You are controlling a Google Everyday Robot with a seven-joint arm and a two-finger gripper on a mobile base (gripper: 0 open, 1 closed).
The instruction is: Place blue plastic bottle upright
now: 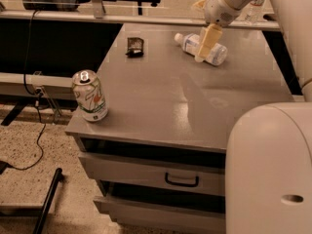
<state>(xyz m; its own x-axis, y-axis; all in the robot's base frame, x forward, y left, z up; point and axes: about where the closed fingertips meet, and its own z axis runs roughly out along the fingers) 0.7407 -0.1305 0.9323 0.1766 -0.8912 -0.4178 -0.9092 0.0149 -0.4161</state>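
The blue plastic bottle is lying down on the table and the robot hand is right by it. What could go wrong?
The blue plastic bottle lies on its side and is round, so a bump from the hand, raised in front of its middle, might roll it away. It is toward the far end of the table, so a hard push could send it off.

Warm yellowish cast, moderate indoor light from above. Broad soft glare across the middle of the tabletop (195, 89). Shadows faint. Gripper (206, 45), at the far side over the blue plastic bottle (218, 54), evenly lit.
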